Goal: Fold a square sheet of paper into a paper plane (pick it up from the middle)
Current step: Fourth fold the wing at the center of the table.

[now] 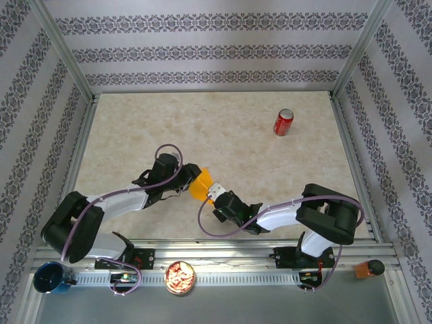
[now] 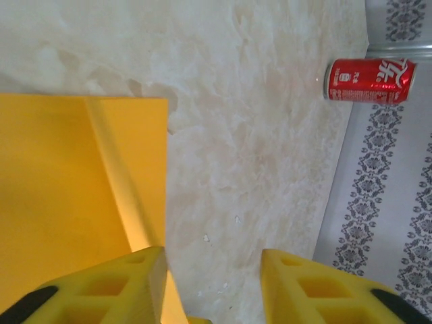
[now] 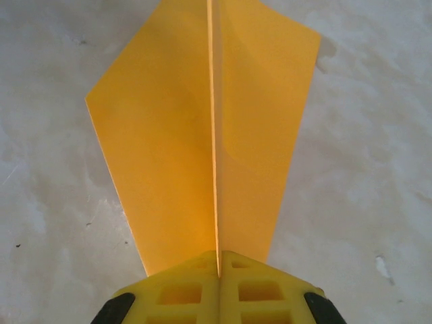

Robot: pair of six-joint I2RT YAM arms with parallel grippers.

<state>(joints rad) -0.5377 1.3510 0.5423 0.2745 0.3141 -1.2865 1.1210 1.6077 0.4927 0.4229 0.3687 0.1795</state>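
The right hand [image 3: 219,260] clenches the paper plane [image 3: 175,135] by its centre ridge, near the middle of the desk [image 1: 202,128]; the left hand [image 2: 212,262] stands released, fingers apart, beside the wing.

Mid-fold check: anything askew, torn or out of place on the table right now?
Nothing stands out. The right gripper pinches the folded paper by its centre ridge, uncrumpled; the left gripper stands open beside it; the red can stands upright.

A creased orange-yellow paper sheet [image 2: 61,182] is lying on the pale marbled tabletop [image 2: 256,169], its raised fold running toward the left gripper [image 2: 212,283], whose blocky yellow fingers [image 2: 115,287] are standing apart at the paper's edge. A red soda can [image 2: 370,80] is sitting well apart, beside the patterned wall [image 2: 378,202].
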